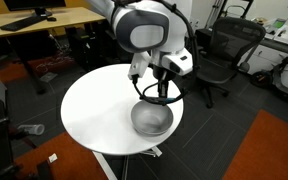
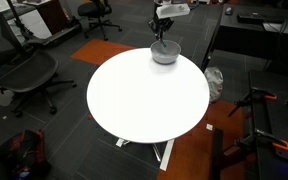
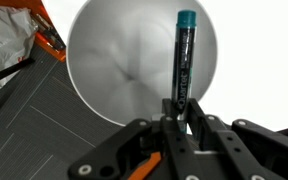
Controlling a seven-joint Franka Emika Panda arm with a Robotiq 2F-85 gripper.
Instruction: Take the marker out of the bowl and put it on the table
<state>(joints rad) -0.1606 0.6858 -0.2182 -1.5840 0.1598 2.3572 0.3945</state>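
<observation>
In the wrist view the marker (image 3: 184, 58), dark with a teal cap, stands out straight from my gripper (image 3: 181, 108) over the silvery bowl (image 3: 114, 60). The fingers are closed on the marker's upper end. In both exterior views my gripper (image 1: 161, 92) (image 2: 163, 38) hangs just above the bowl (image 1: 152, 120) (image 2: 165, 54), which sits near the edge of the round white table (image 1: 99, 105) (image 2: 144, 95). The marker is small but can be made out in the exterior views.
Black office chairs (image 1: 224, 50) (image 2: 19, 65) stand around the table. A light-wood desk (image 1: 44, 22) is behind it. Orange carpet patches (image 1: 274, 150) and a white bag (image 3: 6, 45) lie on the grey floor.
</observation>
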